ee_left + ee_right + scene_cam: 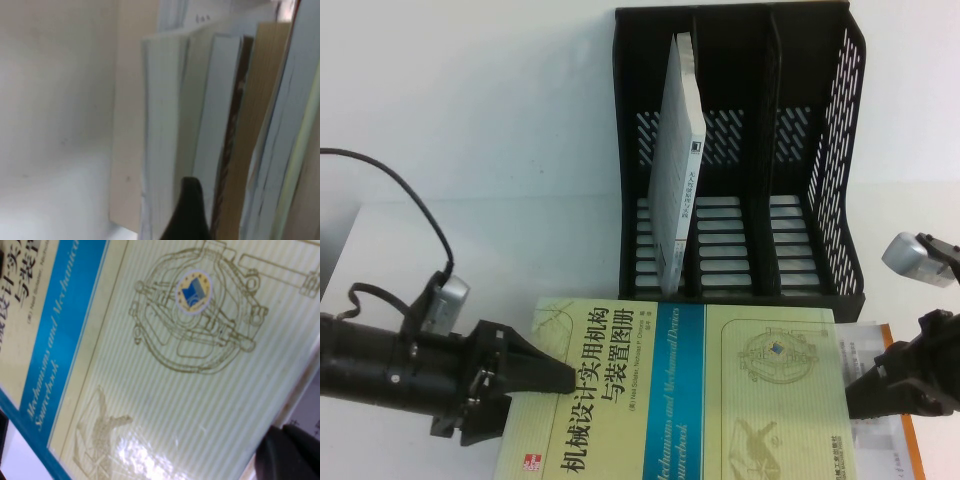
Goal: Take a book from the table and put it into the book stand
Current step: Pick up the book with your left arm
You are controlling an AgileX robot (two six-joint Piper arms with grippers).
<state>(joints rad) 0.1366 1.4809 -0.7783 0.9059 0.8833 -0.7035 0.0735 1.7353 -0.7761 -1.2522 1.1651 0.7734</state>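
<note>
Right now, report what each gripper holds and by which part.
The left gripper and right gripper press the book from its opposite short edges, over the table. Whether either finger pair is closed on an edge cannot be told.

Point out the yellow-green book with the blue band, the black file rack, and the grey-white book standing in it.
Pale yellow-green book with blue band [720, 400]: high view, front cover.
Black plastic file rack [845, 130]: high view, perforated right wall.
Thin grey-white book [680, 170]: high view, cover, leaning in left slot.
</note>
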